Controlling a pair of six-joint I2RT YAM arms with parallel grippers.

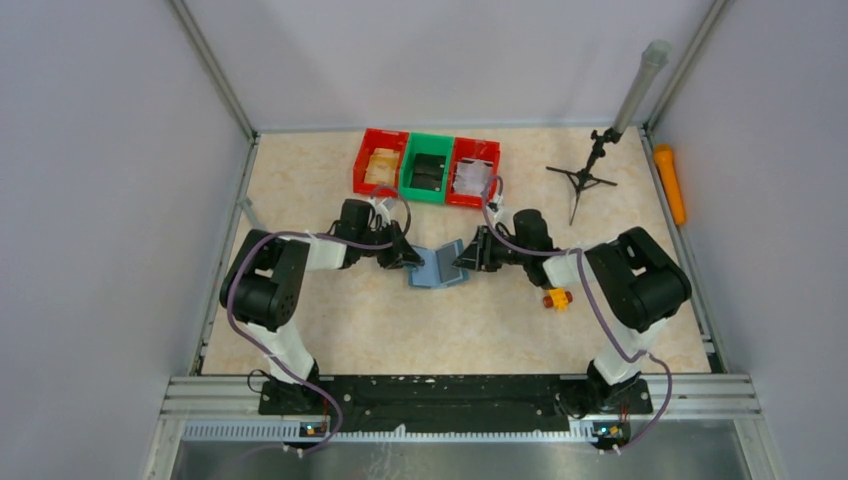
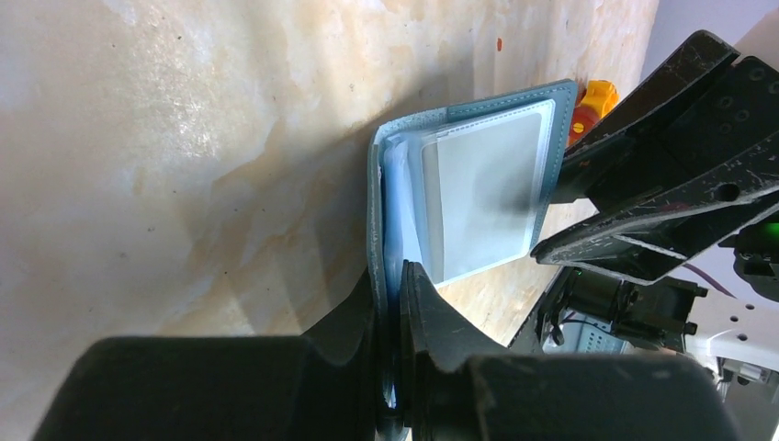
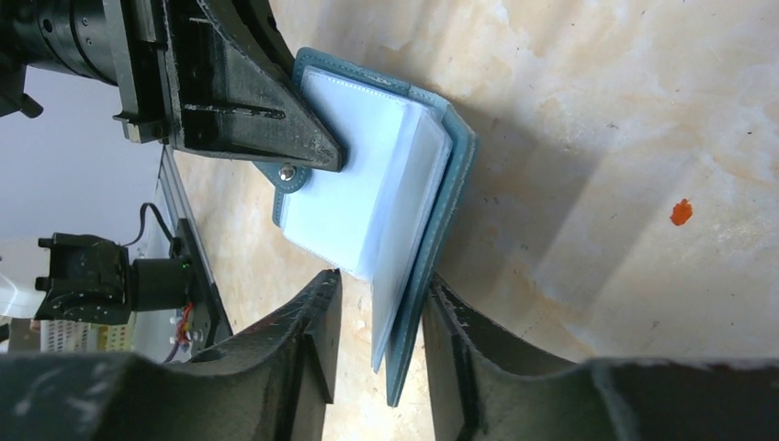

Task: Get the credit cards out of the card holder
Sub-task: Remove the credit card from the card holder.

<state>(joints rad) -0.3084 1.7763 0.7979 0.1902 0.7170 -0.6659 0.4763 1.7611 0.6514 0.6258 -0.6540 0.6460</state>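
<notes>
The left wrist view shows clear pockets [image 2: 491,156] in the card holder [image 2: 459,197]; the right wrist view shows its snap button [image 3: 287,173]. It stands open like a V between the grippers, fold down, running away from the arms. The left gripper [image 2: 397,276] pinches one cover tight. The right gripper [image 3: 378,280] sits loose around the other.

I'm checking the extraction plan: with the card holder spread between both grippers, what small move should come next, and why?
Probably shift the right gripper back outward, off the cover edge. Its jaws stand open astride the teal cover edge of the card holder, the left gripper is clamped on the other cover, and no card lies outside it yet.
</notes>
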